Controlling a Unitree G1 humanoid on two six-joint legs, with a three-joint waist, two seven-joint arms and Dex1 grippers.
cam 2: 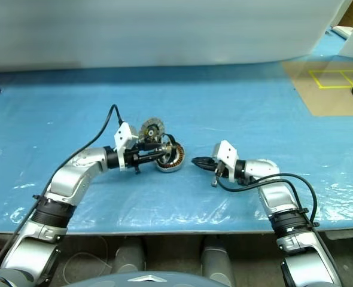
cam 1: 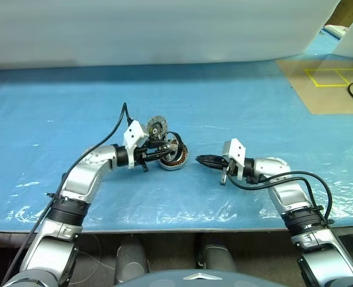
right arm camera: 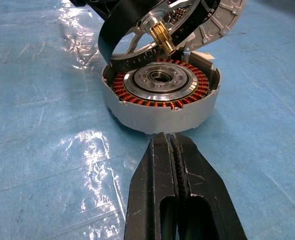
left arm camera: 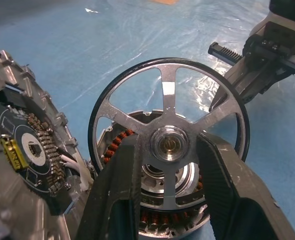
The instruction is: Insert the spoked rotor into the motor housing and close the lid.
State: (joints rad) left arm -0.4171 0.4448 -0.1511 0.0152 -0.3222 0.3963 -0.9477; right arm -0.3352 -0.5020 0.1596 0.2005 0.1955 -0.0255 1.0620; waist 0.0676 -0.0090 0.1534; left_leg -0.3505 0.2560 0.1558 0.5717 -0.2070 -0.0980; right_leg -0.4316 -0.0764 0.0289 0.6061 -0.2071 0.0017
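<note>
Above the motor housing (right arm camera: 160,95), tilted spoked rotor (left arm camera: 168,142) in left hand (left arm camera: 167,165); clenched right hand (right arm camera: 173,150) just beside its rim.

Dark-rimmed spoked rotor (left arm camera: 167,145) tilts above copper-wound motor housing (right arm camera: 160,92); ribbed grey lid (cam 1: 157,127) stands open behind.

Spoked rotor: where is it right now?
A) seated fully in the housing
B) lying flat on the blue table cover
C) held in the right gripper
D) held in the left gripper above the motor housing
D: the left gripper clamps the spoked rotor at its hub, tilted over the open motor housing, not yet seated.
</note>
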